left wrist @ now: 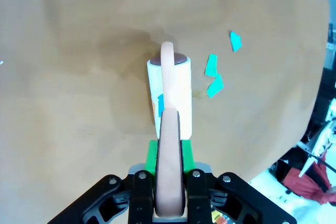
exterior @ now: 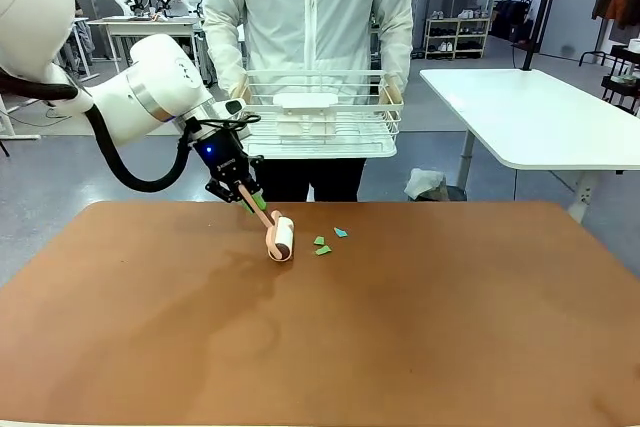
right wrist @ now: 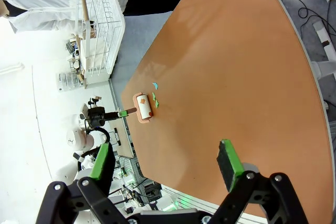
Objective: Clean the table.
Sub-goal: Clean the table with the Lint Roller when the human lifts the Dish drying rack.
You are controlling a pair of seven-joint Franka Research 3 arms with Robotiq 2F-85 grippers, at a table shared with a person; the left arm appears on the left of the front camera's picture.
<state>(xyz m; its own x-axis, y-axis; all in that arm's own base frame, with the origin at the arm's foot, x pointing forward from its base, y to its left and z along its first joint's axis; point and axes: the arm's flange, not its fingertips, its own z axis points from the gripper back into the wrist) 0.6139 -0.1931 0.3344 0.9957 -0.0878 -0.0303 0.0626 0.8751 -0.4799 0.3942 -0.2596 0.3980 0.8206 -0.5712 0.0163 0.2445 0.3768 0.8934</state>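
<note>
A lint roller point(exterior: 281, 238) with a white roll and a pink handle rests on the reddish-brown table point(exterior: 400, 327), left of centre toward the far edge. My left gripper point(exterior: 250, 202) is shut on its handle. Three small green and teal paper scraps point(exterior: 322, 245) lie just right of the roll. In the left wrist view the roller point(left wrist: 169, 95) points away from the gripper point(left wrist: 169, 155), with a teal scrap stuck on the roll and loose scraps point(left wrist: 212, 74) to its right. My right gripper point(right wrist: 165, 163) hangs open high above the table point(right wrist: 236, 77), nothing between its fingers.
A person in a white jacket stands at the far edge holding a white wire basket point(exterior: 320, 112) with a white object inside. A white-topped table point(exterior: 540, 112) stands at the back right. A dark bin with white rubbish point(exterior: 430, 187) sits on the floor behind.
</note>
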